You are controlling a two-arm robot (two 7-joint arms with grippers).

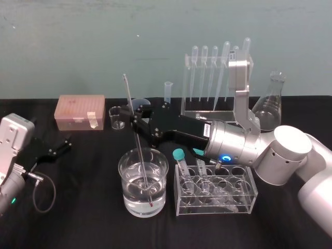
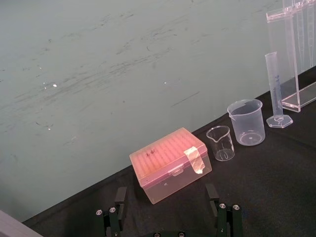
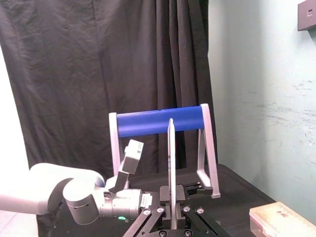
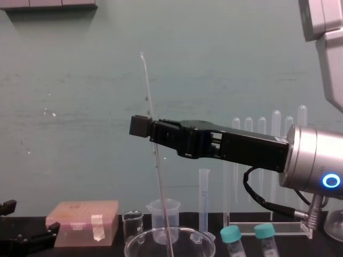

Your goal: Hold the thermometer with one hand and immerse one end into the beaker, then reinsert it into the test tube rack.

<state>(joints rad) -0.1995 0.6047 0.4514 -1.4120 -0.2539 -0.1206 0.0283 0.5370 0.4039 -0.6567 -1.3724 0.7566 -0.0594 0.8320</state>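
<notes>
My right gripper point(image 1: 137, 120) reaches leftward over the table and is shut on the thermometer point(image 1: 129, 98), a long thin glass rod. The rod leans slightly, and its lower end dips into the water in the wide glass beaker point(image 1: 129, 199) at front centre. From the chest the rod point(image 4: 148, 85) rises above the black fingers point(image 4: 140, 126) and drops into the beaker's rim point(image 4: 140, 242). The right wrist view shows the rod point(image 3: 170, 158) upright between the jaws. The clear acrylic test tube rack point(image 1: 207, 111) stands behind, holding pipettes. My left gripper point(image 2: 168, 217) rests open at far left.
A pink tip box point(image 1: 81, 112), a tiny glass beaker point(image 1: 118, 118), a plastic beaker point(image 2: 246, 122) and a graduated cylinder point(image 2: 275, 86) line the back. A conical flask point(image 1: 271, 104) stands at the right. A low clear tube holder point(image 1: 215, 191) with teal-capped tubes sits beside the beaker.
</notes>
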